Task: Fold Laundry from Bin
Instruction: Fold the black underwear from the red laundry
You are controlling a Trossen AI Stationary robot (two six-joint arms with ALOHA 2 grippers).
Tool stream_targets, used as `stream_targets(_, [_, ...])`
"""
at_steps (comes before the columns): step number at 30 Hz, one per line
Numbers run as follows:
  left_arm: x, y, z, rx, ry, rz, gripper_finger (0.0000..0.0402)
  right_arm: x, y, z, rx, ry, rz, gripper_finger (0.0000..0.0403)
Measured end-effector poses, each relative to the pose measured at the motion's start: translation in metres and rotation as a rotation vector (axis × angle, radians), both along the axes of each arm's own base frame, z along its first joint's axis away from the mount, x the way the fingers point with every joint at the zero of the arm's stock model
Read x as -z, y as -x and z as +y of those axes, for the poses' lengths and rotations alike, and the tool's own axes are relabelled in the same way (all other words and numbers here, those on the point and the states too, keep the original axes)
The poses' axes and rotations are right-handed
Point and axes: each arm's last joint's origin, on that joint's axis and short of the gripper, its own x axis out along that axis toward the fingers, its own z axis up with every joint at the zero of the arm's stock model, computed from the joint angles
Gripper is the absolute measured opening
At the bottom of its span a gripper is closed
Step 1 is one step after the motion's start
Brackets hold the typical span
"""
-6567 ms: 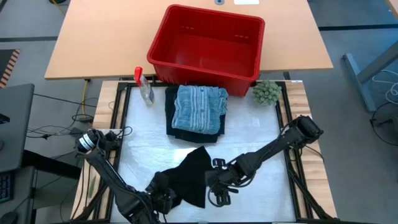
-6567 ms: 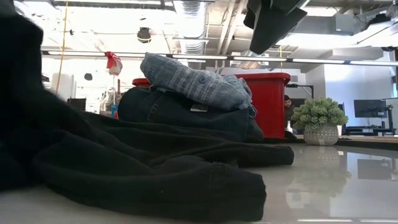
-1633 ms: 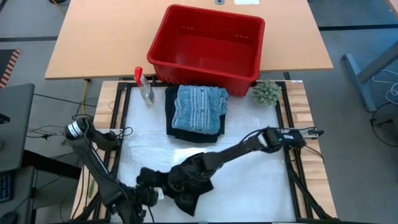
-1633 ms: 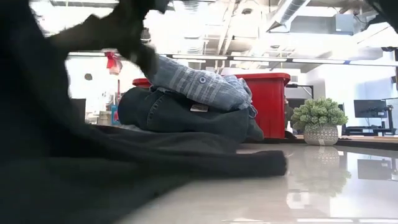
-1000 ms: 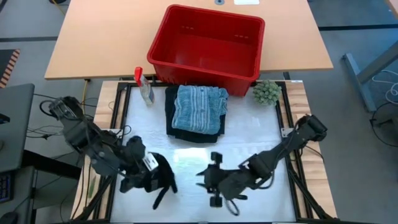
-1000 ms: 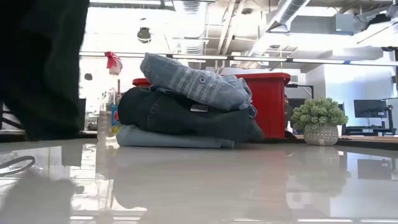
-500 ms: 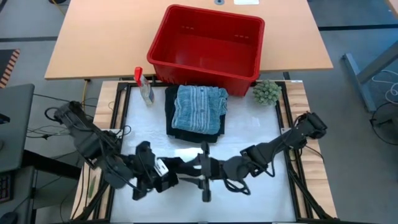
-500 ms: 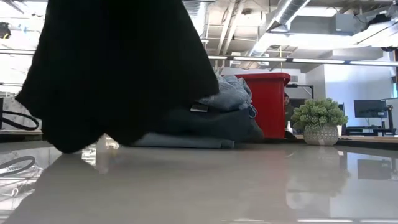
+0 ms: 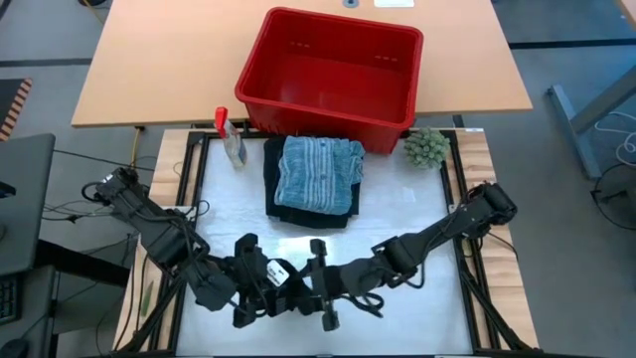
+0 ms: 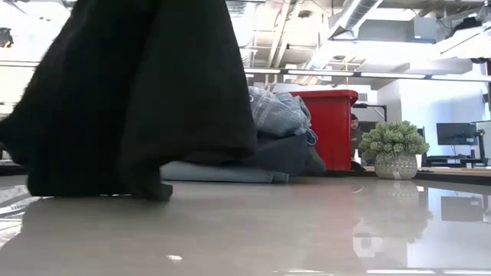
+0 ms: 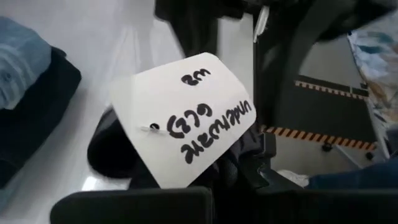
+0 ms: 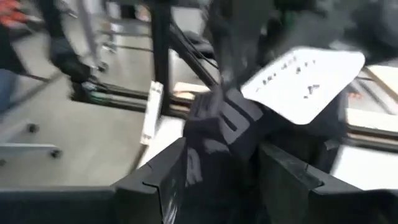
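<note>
Since a moment ago both grippers have drawn closer together over the table's near middle. The left gripper [image 9: 260, 288] pinches and the right gripper [image 9: 323, 283] is closing on the black garment [image 10: 130, 92] (white tag [image 11: 186, 118] attached), hanging off the table. Folded laundry [image 9: 316, 179] lies before the empty red bin [image 9: 328, 70].

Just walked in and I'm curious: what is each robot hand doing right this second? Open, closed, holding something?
Left hand: closed on the black garment, holding it up off the table.
Right hand: closing on the same black garment, right beside the left.
</note>
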Motion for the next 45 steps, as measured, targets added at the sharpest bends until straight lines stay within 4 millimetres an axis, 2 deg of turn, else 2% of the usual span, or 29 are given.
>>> stream_targets(6, [0.0,-0.002,0.003,0.0,0.044,0.022,0.0,0.007,-0.003,0.0,0.095,0.056,-0.002,0.0198])
stream_targets(12, [0.001,-0.003,0.002,-0.005,0.05,0.025,0.0,0.006,-0.003,0.0,0.097,0.069,-0.006,0.0167])
stream_targets(18, [0.004,-0.005,0.0,-0.017,0.049,0.037,0.0,0.007,-0.003,0.001,0.088,0.065,-0.005,0.0095])
stream_targets(23, [0.006,-0.005,0.001,-0.016,0.041,0.047,0.0,0.008,-0.003,0.001,0.042,-0.019,0.023,0.0023])
stream_targets(28, [0.006,-0.003,-0.003,0.004,0.026,0.047,0.0002,0.009,-0.002,0.001,0.061,-0.122,0.06,0.0025])
stream_targets(31, [0.009,-0.004,-0.006,0.005,0.017,0.05,0.0016,0.01,-0.002,0.001,0.068,-0.17,0.078,0.0026])
stream_targets(39, [0.024,-0.003,-0.011,0.029,-0.01,0.06,0.0092,0.011,-0.001,0.002,0.126,-0.328,0.105,0.0024])
stream_targets(45, [0.036,-0.006,-0.013,0.045,-0.017,0.06,0.0144,0.015,-0.004,-0.004,0.174,-0.385,0.115,0.0024])
